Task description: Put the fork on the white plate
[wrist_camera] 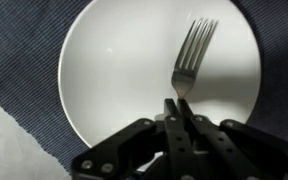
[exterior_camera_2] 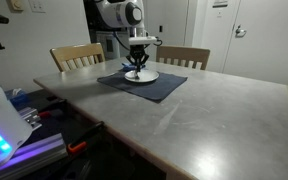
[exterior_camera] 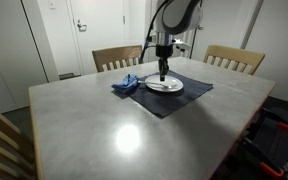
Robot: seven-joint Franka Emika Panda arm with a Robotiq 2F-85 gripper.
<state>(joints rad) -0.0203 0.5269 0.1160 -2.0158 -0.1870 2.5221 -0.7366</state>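
Observation:
A silver fork (wrist_camera: 189, 55) lies with its tines over the white plate (wrist_camera: 114, 70) in the wrist view. My gripper (wrist_camera: 178, 103) is shut on the fork's handle, right above the plate. The plate (exterior_camera: 165, 86) rests on a dark blue placemat (exterior_camera: 174, 97) at the far side of the table, and it also shows in an exterior view (exterior_camera_2: 140, 75) under the gripper (exterior_camera_2: 137, 66). In both exterior views the gripper (exterior_camera: 163, 74) points straight down onto the plate. The fork is small but can be made out in one of them.
A blue crumpled cloth (exterior_camera: 127, 84) lies on the placemat beside the plate. Two wooden chairs (exterior_camera: 117, 57) (exterior_camera: 234, 59) stand behind the grey table (exterior_camera: 134, 130). Equipment (exterior_camera_2: 9, 125) stands by a table edge.

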